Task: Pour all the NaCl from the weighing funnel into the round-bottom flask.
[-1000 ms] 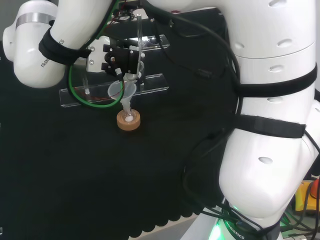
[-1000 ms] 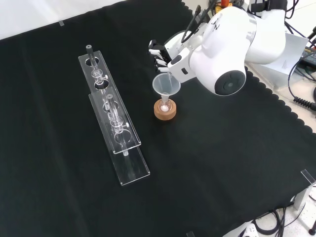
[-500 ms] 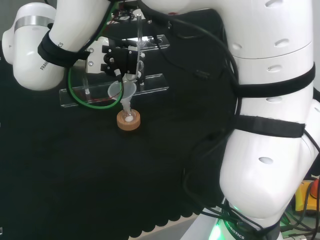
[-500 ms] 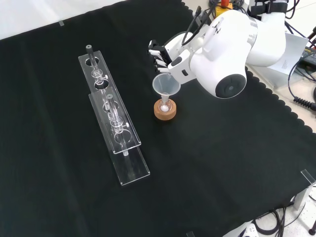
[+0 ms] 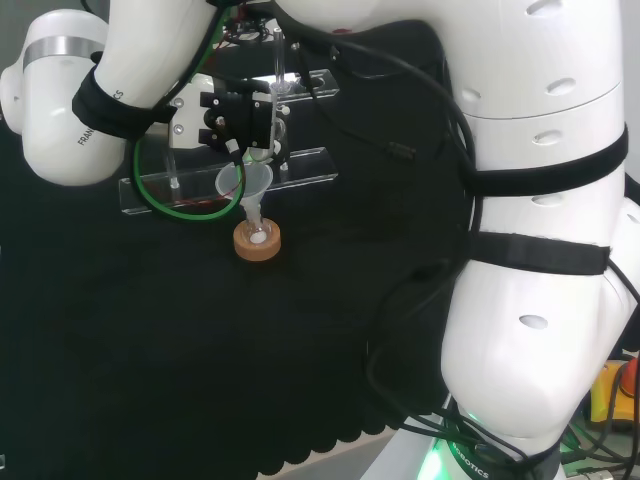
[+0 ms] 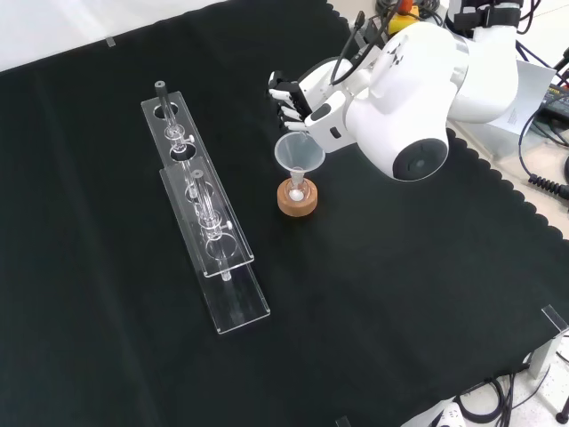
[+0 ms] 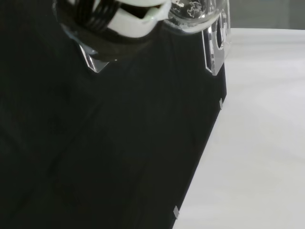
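A: Why's the hand (image 6: 298, 100) up over the flask (image 6: 296, 190)?
B: Fingers curled round the weighing funnel (image 6: 307, 133), tipping it into the clear funnel (image 6: 293, 153) w/ stem in flask neck. Cork ring (image 6: 297, 204) keeps flask upright; white NaCl inside already.

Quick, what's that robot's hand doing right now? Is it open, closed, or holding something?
Hand: fingers curled, above the funnel on the flask; what it holds cannot be told.

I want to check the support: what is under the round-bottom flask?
A cork ring on the black cloth. The flask sits in it; the cloth beneath the ring is hidden.
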Tool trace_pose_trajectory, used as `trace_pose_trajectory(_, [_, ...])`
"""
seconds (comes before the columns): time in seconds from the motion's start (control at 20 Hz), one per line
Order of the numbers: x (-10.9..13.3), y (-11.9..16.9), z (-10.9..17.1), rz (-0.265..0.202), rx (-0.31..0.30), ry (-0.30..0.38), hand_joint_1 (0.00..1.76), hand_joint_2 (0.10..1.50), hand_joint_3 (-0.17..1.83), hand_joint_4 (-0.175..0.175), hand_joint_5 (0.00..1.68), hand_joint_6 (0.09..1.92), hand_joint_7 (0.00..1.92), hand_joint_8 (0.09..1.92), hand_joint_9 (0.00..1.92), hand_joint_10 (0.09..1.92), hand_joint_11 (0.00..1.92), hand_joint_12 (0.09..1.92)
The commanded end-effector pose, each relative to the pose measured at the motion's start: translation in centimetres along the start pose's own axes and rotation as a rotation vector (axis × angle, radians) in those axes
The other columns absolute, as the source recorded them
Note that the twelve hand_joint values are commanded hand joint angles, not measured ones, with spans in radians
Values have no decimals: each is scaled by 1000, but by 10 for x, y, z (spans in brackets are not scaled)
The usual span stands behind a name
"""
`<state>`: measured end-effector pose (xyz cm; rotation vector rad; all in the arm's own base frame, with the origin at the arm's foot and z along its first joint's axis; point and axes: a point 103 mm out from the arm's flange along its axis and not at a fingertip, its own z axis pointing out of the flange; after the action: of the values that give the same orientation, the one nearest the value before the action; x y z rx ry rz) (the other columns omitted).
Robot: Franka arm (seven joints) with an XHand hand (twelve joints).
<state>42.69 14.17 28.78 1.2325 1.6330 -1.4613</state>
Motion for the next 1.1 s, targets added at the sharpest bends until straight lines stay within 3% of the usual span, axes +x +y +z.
trace_pose_trajectory(0.05, [1, -1, 0, 1, 0, -8, 1262, 945, 108, 67, 1205, 678, 1336, 403, 1422, 87, 1117, 848])
trace_pose_trajectory(1.1, [5, -4, -10, 7, -2, -69, 1263, 931, 134, 67, 1210, 671, 1338, 401, 1425, 87, 1165, 820])
